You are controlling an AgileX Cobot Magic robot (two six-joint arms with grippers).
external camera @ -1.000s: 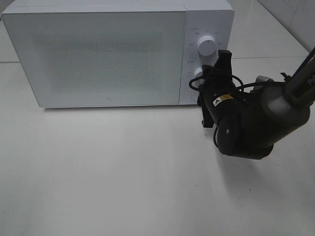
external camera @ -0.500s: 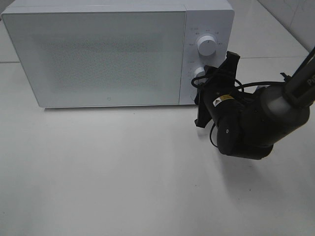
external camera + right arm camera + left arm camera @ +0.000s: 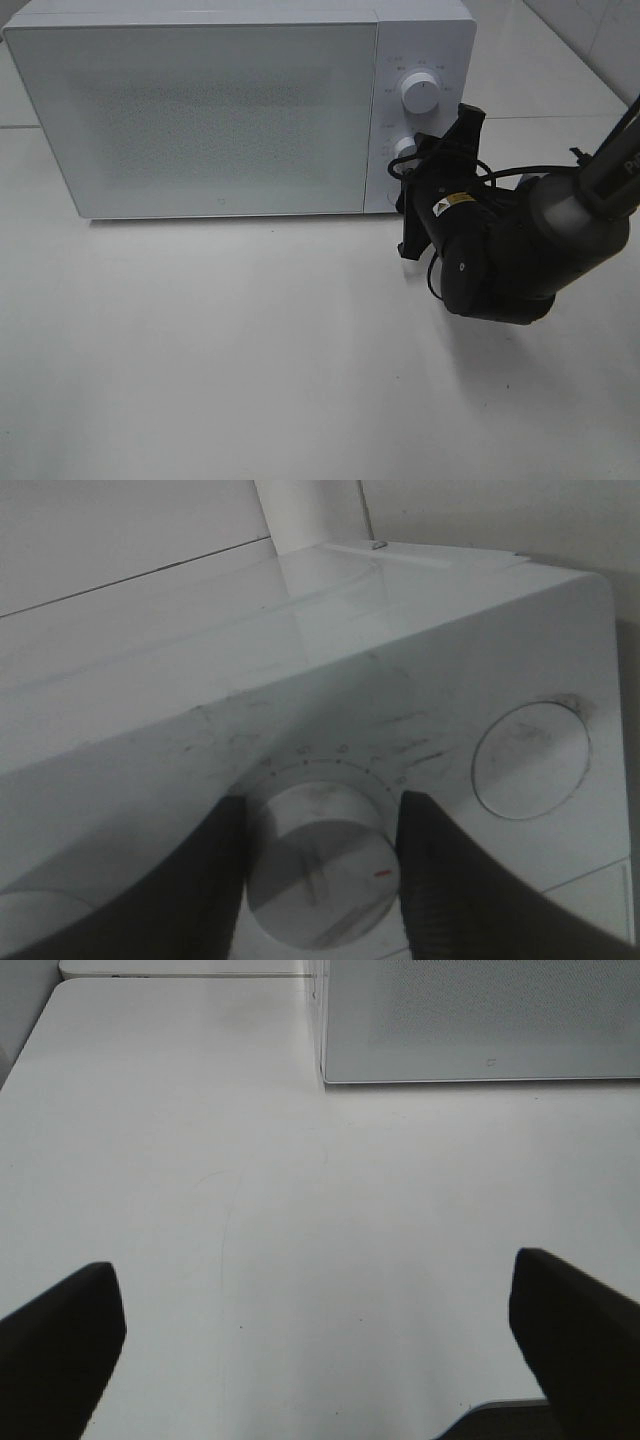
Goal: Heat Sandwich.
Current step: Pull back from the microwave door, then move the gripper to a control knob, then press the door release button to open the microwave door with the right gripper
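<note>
My right claw (image 3: pixel 320 880) pinches the lower dial (image 3: pixel 318 875), at 3 o'clock of the shut microwave (image 3: pixel 200 110) door, likely to set heating. I see no sandwich, presumably it's inside; left claw (image 3: pixel 320 1330) hangs open over the tabletop (image 3: pixel 250 1210)

white microwave (image 3: pixel 220 30), and its door (image 3: pixel 210 115) carries a fine grey speckle of dots in a broad rectangle. upper knob (image 3: pixel 419 92) white, lower knob (image 3: pixel 318 865) white with one tiny red dash. table (image 3: pixel 250 350) plain white all over. right gripper (image 3: pixel 322 805) black, with a small label (image 3: pixel 441 204) showing a yellow mark. left gripper (image 3: pixel 312 1265) black too.
</note>
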